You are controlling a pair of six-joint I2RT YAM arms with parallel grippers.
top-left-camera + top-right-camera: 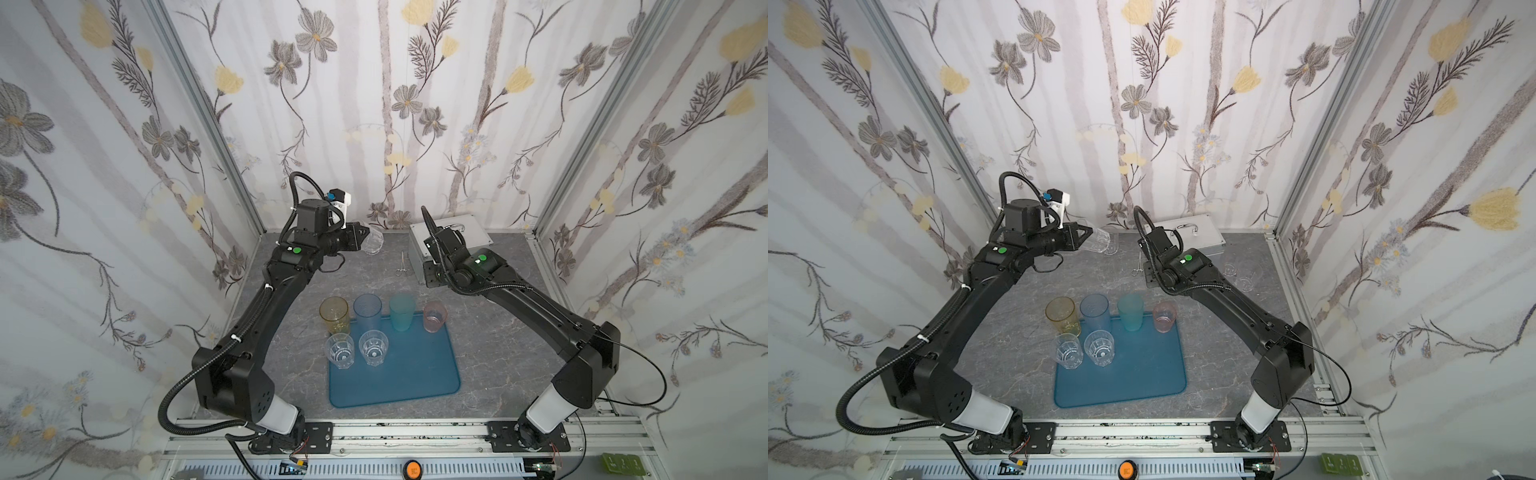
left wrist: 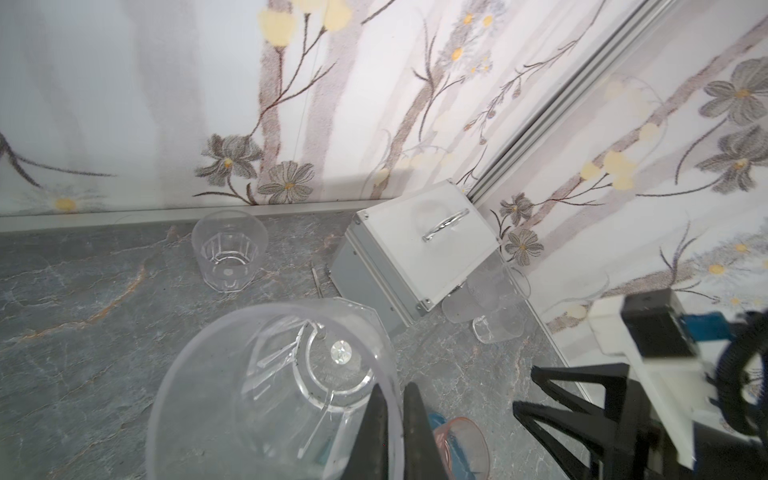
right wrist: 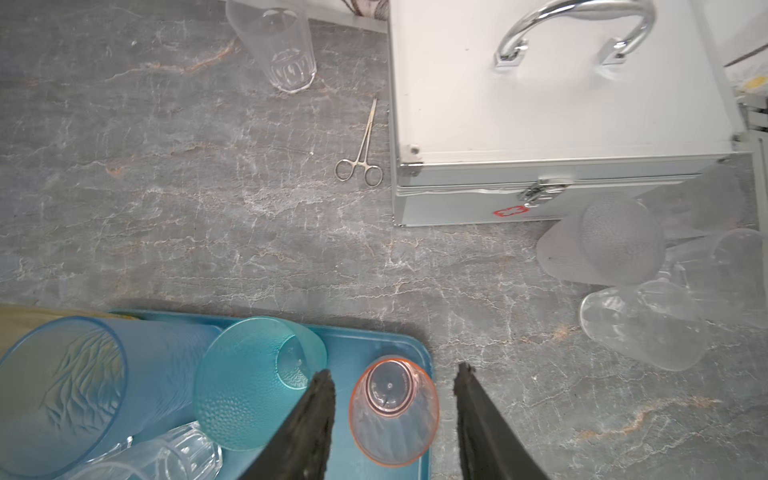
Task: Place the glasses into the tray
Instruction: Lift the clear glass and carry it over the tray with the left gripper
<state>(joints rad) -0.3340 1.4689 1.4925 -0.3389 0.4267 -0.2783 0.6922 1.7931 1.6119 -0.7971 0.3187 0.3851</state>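
A held glass (image 2: 270,395) was carried tilted above the far-left part of the bench (image 1: 498,365), well apart from the tray (image 1: 415,374). The left jaws were closed almost fully across its thin wall at the rim, one inside and one outside. This pinch was judged to suit a tumbler too wide to be spanned.

Along the tray's far edge, a yellow glass (image 1: 333,313), a blue glass (image 1: 367,311), a teal glass (image 1: 402,311) and a pink glass (image 1: 435,316) were lined up from the left corner to the right corner. Two clear glasses (image 1: 340,351) were set just in front of the yellow and blue ones. The rows were judged to be packed tightly so that the near half was left free for the rest.

In the right wrist view the right jaws were seen about half open, one to either side of the pink glass, with nothing gripped. Whether it was touched could not be told.

A lone clear glass (image 2: 229,251) stood upright by the bench's far edge. Tumbled clear glasses (image 3: 602,245) lay beside the metal case (image 3: 561,124) near the far-right corner.
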